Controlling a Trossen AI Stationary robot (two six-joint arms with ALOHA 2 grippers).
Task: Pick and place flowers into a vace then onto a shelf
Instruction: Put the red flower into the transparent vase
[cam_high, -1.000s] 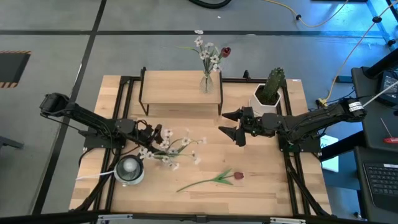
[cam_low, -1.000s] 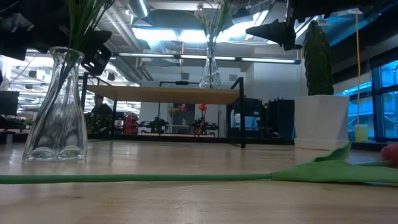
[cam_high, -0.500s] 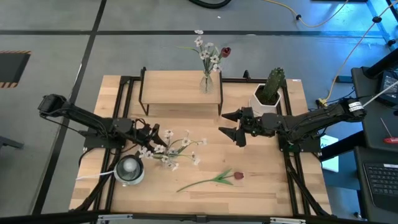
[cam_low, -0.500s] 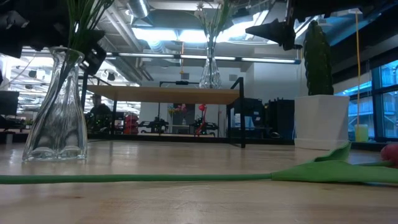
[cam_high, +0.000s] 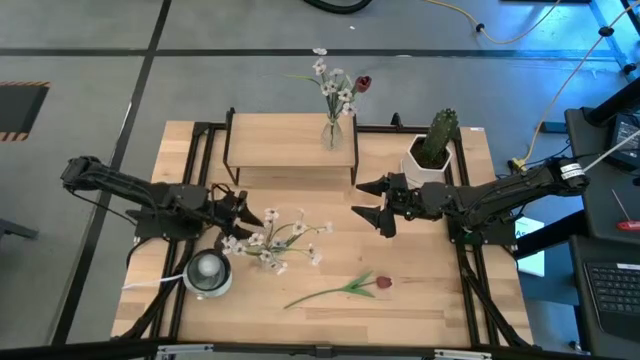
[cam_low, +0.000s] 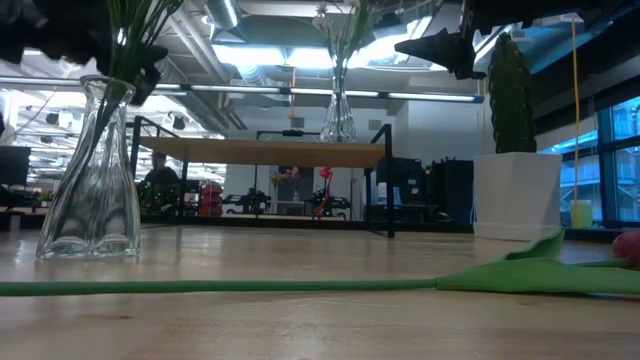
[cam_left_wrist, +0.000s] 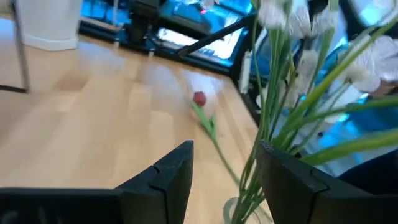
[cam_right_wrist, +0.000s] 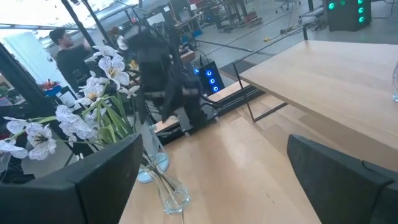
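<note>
1. Clearance is the concern: the left tool (cam_high: 243, 214) hovers beside the white-blossom flowers (cam_high: 272, 240), released, its jaws apart. In the left wrist view the green stems run close along one finger's inner edge, not clamped.
2. These flowers stand in a clear glass vase (cam_low: 92, 180) near the worktop's (cam_high: 440, 290) left corner, on the side away from the shelf (cam_high: 285, 140). The blossoms lean out toward the worktop's middle.
3. Judging by this, the spray seems to be seated. Any retreat should go straight back along the line of the fingers, so that no stem catches and drags the narrow-necked vase over.
4. One red-bud flower (cam_high: 345, 289) lies flat on the worktop near the edge opposite the shelf, well apart from the vase. It probably goes in next, gripped low on the stem.
5. The right tool (cam_high: 372, 201) waits wide open over mid-worktop, near the shelf's right end.
6. Another filled vase (cam_high: 333, 132) already stands on the shelf at its right end.
</note>
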